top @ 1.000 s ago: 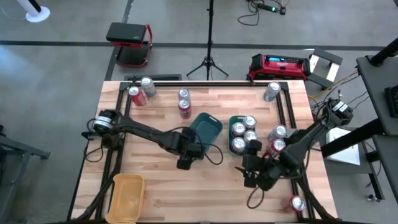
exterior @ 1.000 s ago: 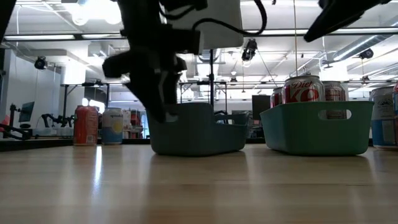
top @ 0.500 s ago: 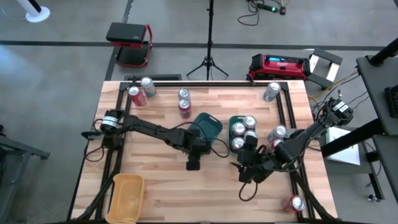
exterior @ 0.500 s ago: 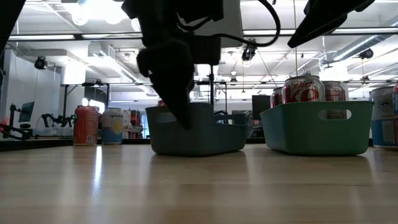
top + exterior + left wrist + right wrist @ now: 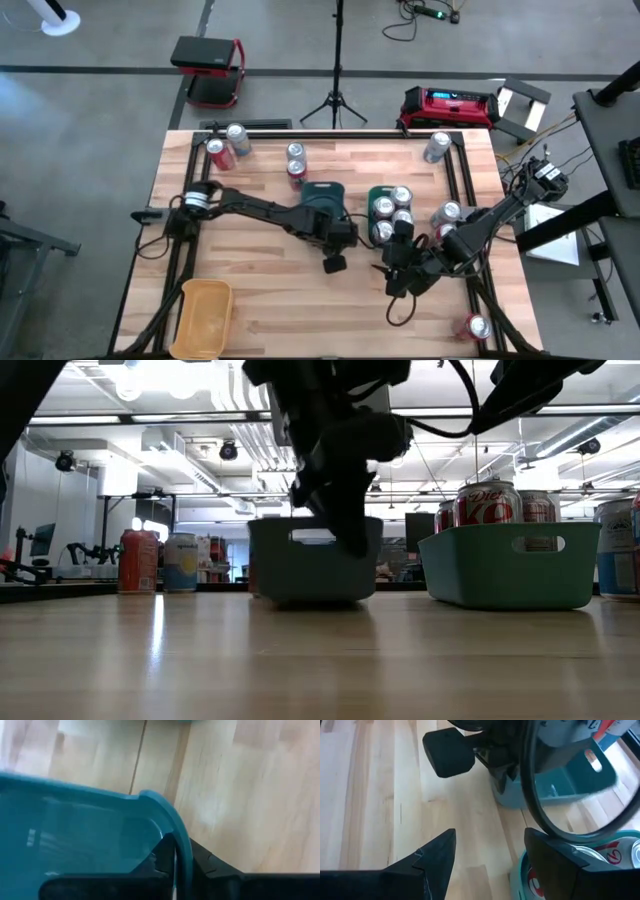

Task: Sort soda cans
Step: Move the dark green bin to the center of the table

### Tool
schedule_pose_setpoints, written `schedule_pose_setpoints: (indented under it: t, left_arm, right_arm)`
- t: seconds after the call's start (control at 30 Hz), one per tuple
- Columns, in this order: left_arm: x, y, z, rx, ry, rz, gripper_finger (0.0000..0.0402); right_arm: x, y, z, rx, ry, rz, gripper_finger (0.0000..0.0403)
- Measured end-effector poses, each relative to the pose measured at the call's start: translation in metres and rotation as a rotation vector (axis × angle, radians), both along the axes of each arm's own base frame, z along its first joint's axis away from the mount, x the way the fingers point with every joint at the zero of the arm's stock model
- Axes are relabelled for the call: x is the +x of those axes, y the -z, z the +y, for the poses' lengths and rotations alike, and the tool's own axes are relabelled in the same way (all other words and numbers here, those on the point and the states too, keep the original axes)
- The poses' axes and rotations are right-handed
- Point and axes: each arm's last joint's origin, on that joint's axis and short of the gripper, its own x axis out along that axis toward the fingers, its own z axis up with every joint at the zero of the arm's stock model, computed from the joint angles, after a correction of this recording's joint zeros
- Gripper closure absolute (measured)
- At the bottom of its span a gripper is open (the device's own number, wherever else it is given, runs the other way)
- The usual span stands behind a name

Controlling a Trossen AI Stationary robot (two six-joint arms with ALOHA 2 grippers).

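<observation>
An empty teal tray [image 5: 320,194] stands on the table's middle, with my left gripper [image 5: 334,226] shut on its near right corner. A green tray [image 5: 388,214] to its right holds several soda cans [image 5: 401,196]. My right gripper [image 5: 394,274] hovers open just near of the green tray, nothing between its fingers [image 5: 437,857]. Loose cans stand upright on the table: two at the far left [image 5: 215,152], two at the far middle [image 5: 296,174], one at the far right [image 5: 437,147], two right of the green tray [image 5: 446,234], and one at the near right [image 5: 475,327]. My left gripper pinches the teal tray's rim [image 5: 176,836] at its rounded near right corner, one finger [image 5: 161,860] inside the tray and one [image 5: 210,866] outside. The fingers come from above, slanting down. The tray sits upright [image 5: 310,560]; whether its base is on the wood, I cannot tell.
A yellow tray [image 5: 205,314] lies at the near left corner. Black rails [image 5: 465,170] frame the table's sides. Bare wood [image 5: 270,290] stretches along the near middle. A tripod and a red box stand on the floor beyond the far edge.
My left gripper has moved toward the table's right and shut on the teal tray's corner. The tray has turned from a diagonal stance to square with the table. My right gripper has shifted slightly toward the green tray and stayed open.
</observation>
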Motion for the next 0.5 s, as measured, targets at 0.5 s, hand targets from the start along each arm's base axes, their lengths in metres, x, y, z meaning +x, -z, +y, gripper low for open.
schedule_pose_setpoints:
  t: [0.5]
  left_arm:
    - [0.002,0.002,-0.011,-0.053,-0.001,0.054,0.0400]
  right_arm:
    - [-0.001,0.001,0.001,0.024,-0.031,0.028,0.0167]
